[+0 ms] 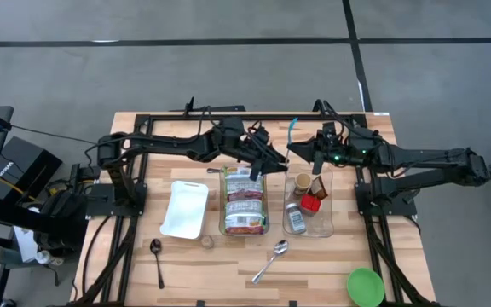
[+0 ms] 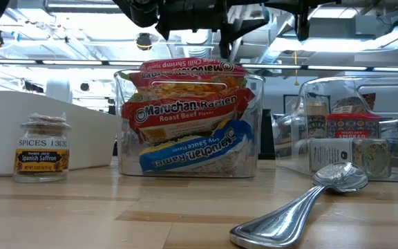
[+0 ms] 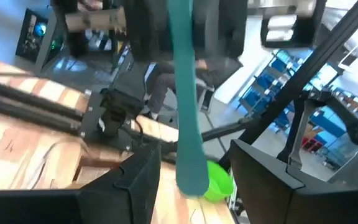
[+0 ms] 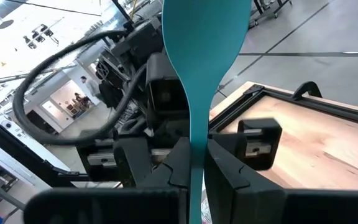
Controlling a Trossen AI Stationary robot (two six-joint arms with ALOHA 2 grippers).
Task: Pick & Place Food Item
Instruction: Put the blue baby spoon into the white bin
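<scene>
My right gripper (image 1: pixel 302 152) is over the table's far middle, shut on a teal spatula (image 1: pixel 294 128). My left gripper (image 1: pixel 266 165) is open above the far end of a clear bin (image 1: pixel 244 201) that holds several ramen packets (image 2: pixel 185 114). In the left wrist view the spatula (image 3: pixel 185 124) shows beyond my open left fingers (image 3: pixel 135 186); I cannot tell whether it touches them. The ramen packets lie flat in the bin, stacked on one another. My right gripper pinches the teal spatula's narrow handle (image 4: pixel 197 146) between its two fingers. The broad blade (image 4: pixel 205 37) sticks out past the fingertips. The spatula is lifted clear of the table.
A second clear bin (image 1: pixel 309 205) with spice jars stands to the right of the ramen bin. A white tray (image 1: pixel 186 209) lies to the left. A saffron jar (image 2: pixel 42 149), two spoons (image 1: pixel 271 260) (image 1: pixel 157 254) and a green bowl (image 1: pixel 365 286) lie near the front.
</scene>
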